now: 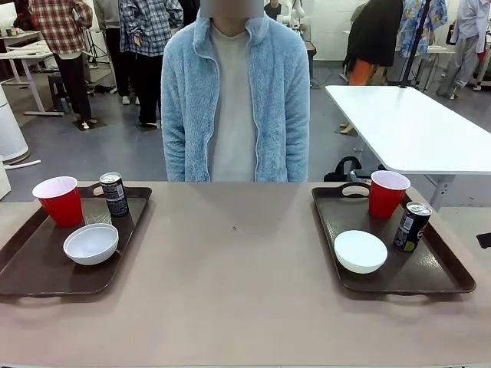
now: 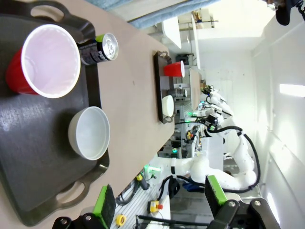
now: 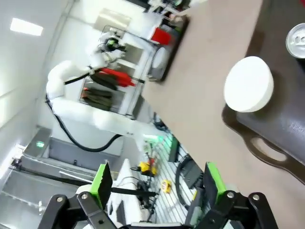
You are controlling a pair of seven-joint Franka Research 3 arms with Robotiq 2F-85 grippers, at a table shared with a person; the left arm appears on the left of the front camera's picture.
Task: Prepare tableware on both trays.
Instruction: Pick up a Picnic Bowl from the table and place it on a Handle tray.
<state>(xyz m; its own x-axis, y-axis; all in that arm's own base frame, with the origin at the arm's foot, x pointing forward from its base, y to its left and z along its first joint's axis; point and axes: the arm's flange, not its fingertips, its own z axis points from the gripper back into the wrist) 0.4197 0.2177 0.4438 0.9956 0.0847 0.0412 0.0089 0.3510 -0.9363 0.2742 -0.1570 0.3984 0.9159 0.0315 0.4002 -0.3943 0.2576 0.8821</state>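
Noting both trays set, we see left tray [image 1: 31, 268] and right tray [image 1: 441, 272] each holding cup at 12 o'clock, can, bowl; left gripper [image 2: 159, 202] and right gripper [image 3: 157, 183] fingers apart.

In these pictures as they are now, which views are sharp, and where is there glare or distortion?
Front view: sharp, even light, soft shadows under the right bowl. Left wrist view: rolled sideways, wide-angle bending, bright wall glare; left cup clear. Right wrist view: tilted, ceiling light glare, the bowl slightly soft.
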